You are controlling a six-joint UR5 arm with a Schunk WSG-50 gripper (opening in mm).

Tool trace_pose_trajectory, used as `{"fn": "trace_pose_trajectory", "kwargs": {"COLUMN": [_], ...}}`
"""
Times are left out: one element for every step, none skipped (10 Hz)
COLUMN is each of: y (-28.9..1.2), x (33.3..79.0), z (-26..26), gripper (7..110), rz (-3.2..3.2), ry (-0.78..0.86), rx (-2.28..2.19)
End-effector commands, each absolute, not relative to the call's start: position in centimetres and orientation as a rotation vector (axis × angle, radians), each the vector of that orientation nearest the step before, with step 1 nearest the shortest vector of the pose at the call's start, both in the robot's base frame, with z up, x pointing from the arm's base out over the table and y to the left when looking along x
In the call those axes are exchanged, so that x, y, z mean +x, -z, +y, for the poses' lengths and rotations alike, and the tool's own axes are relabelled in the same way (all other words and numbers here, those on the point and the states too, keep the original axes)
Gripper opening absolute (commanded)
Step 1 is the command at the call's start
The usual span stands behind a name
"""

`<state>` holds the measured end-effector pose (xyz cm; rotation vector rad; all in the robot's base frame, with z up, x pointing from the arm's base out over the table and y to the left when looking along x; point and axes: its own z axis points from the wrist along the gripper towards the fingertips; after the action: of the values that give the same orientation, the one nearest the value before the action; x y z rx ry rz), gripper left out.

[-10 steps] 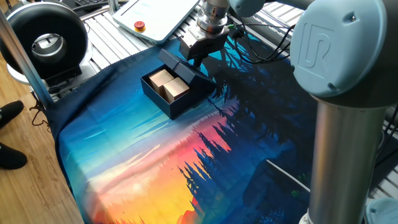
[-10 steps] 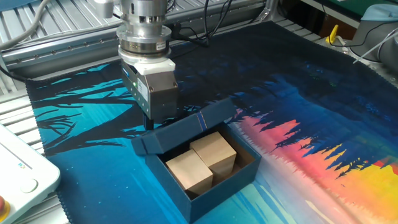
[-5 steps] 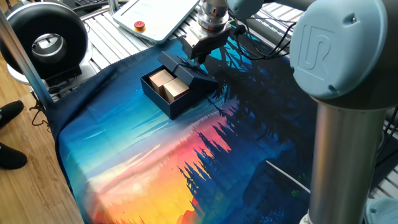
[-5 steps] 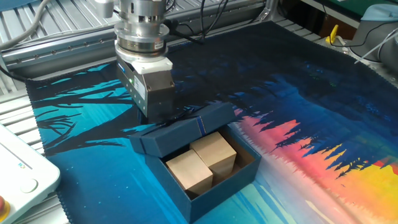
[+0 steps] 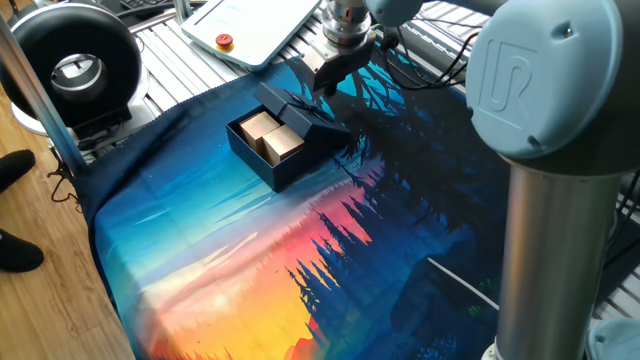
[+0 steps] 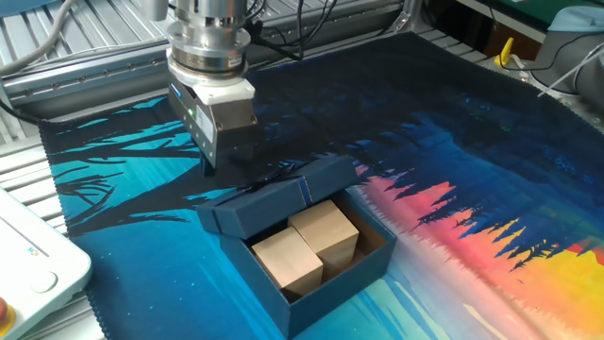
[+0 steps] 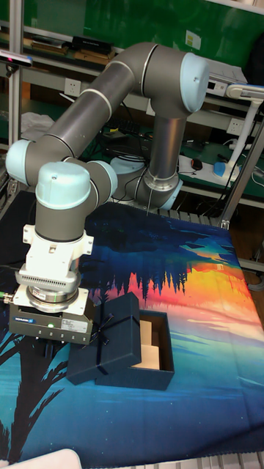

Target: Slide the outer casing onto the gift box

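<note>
The gift box (image 6: 332,276) is an open navy tray with two tan blocks (image 6: 308,241) inside, also seen in the first fixed view as the gift box (image 5: 262,160). The outer casing (image 6: 279,195), navy with a thin ribbon, lies tilted over the tray's far edge and covers only that side; it shows again as the outer casing (image 5: 296,112) and the outer casing (image 7: 111,337). My gripper (image 6: 229,162) hangs just above and behind the casing, touching nothing and holding nothing. Its fingers overlap in every view, so the gap between them does not show.
A printed sunset cloth (image 6: 472,179) covers the table. A white pendant with a red button (image 5: 225,41) lies beyond the cloth's far edge, beside a black ring-shaped device (image 5: 75,62). The arm's large grey column (image 5: 560,200) stands at the right.
My gripper has risen and drawn back from the outer casing, away from the box. The casing and the gift box stay where they were.
</note>
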<state>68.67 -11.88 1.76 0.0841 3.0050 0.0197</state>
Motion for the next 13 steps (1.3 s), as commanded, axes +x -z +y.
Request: {"fn": "trace_pose_trajectory", "kwargs": {"y": [-2.4, -2.3, -2.3, -2.3, -2.2, -2.2, -2.2, -2.3, -2.3, -2.4, -2.4, -2.4, -2.4], "x": [69.0, 68.7, 68.5, 68.3, 67.8, 67.5, 67.5, 67.6, 67.7, 67.6, 67.5, 67.5, 67.5], "z": [-12.5, -11.3, -11.1, -12.2, -12.1, -12.8, -13.5, -14.0, -14.8, -15.3, -15.7, -15.9, -15.5], "gripper": [7, 7, 7, 7, 7, 7, 7, 7, 7, 7, 7, 7, 7], "rz": [3.008, 3.021, 3.027, 3.032, 3.052, 3.058, 3.056, 3.048, 3.041, 3.040, 3.042, 3.043, 3.045], "ry": [-0.008, -0.081, -0.097, -0.031, -0.032, 0.013, 0.050, 0.082, 0.128, 0.158, 0.187, 0.202, 0.174], "rx": [0.129, 0.141, 0.181, 0.203, 0.245, 0.258, 0.268, 0.278, 0.285, 0.286, 0.272, 0.250, 0.246]}}
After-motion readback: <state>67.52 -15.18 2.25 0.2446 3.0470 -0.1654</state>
